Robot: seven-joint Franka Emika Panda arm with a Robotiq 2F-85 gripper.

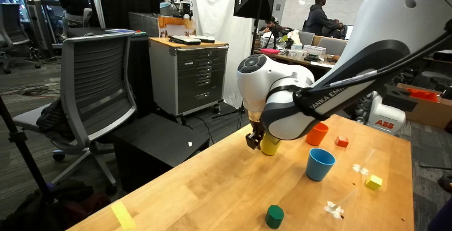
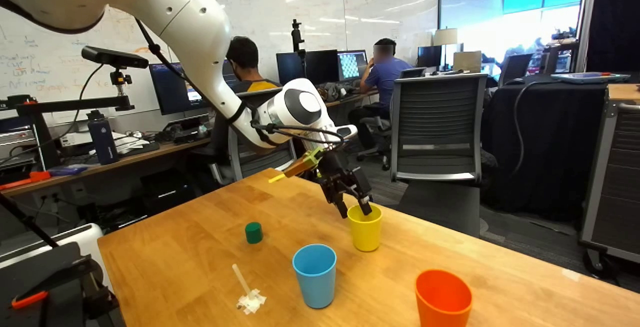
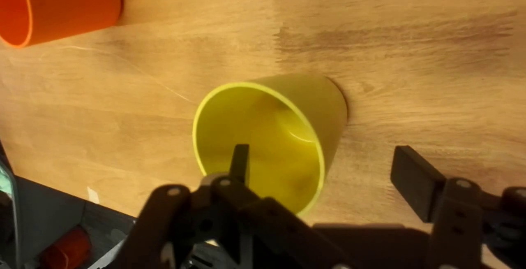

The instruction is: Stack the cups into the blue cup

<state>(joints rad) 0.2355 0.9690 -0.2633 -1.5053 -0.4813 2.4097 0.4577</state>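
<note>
The gripper (image 2: 355,212) is spread wide. The yellow cup (image 2: 366,235) stands up straight just below it, one edge lined up with the finger gap.

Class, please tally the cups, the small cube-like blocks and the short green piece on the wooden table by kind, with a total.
Cups: 3 (yellow cup, orange-red cup, blue cup)
Cube-like blocks: 2 (red block, yellow block)
Short green piece: 1
Total: 6
</note>
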